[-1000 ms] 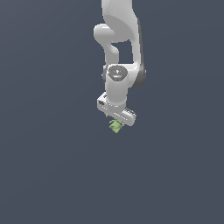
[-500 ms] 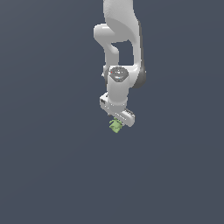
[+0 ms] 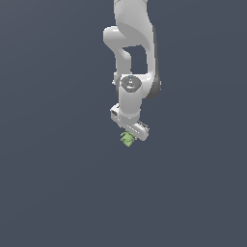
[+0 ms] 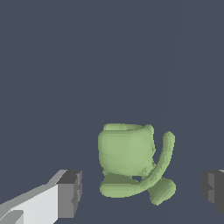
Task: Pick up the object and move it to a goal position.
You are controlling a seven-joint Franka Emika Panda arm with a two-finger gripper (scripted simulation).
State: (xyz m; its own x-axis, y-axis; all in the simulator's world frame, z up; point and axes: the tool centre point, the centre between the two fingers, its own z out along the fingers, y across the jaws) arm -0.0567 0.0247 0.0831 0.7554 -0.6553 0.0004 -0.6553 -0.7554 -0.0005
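The object (image 4: 127, 154) is a small light-green lump with a curved band around its lower side. In the wrist view it lies between my two dark finger pads (image 4: 70, 192), with a gap on each side. My gripper (image 4: 141, 190) is open and touches nothing. In the exterior view the white arm hangs straight down, and my gripper (image 3: 131, 135) sits right over the object (image 3: 127, 139), which peeks out just below the hand. The fingertips themselves are hard to make out there.
Only a uniform dark grey-blue surface (image 3: 58, 183) surrounds the arm and the object in both views. No other objects, edges or goal marker show.
The hand has shifted only very slightly over the object. The green lump stays in the same spot.
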